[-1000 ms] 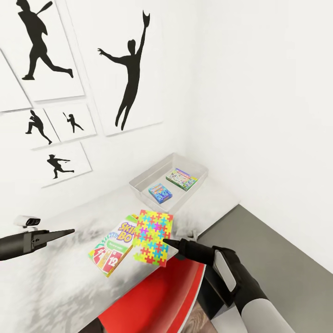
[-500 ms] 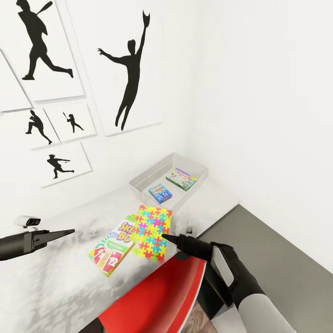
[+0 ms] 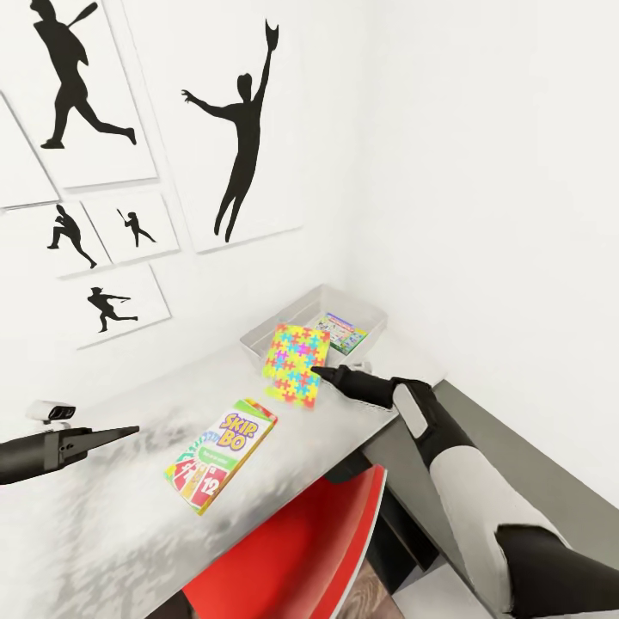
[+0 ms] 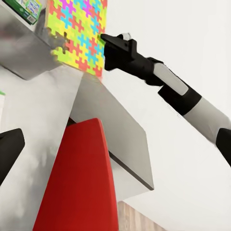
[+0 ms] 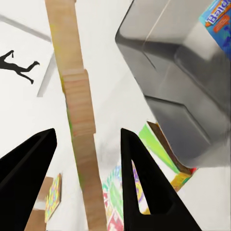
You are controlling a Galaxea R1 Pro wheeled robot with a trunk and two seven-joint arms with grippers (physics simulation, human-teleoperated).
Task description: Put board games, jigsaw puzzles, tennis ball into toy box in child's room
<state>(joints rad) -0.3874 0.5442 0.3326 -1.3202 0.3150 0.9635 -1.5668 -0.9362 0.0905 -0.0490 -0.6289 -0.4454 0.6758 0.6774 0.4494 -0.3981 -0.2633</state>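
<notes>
My right gripper is shut on the edge of the multicoloured jigsaw puzzle, which it holds tilted up in the air just in front of the toy box. The puzzle covers part of the box. Inside the toy box lie the green-edged Monopoly box and the blue game box. On the table rests the Skip-Bo box, flat and free. My left gripper hovers over the table's left part, well away from the toys; its jaws are seen side-on.
A red chair stands tucked at the table's front edge below my right arm. White walls with black sports silhouettes close in behind the table, and the toy box sits in the corner. A lower dark-grey desk runs along the right.
My right gripper has lifted the multicoloured puzzle off the table beside the Skip-Bo box and carried it up and back toward the toy box. The left arm has not moved.
</notes>
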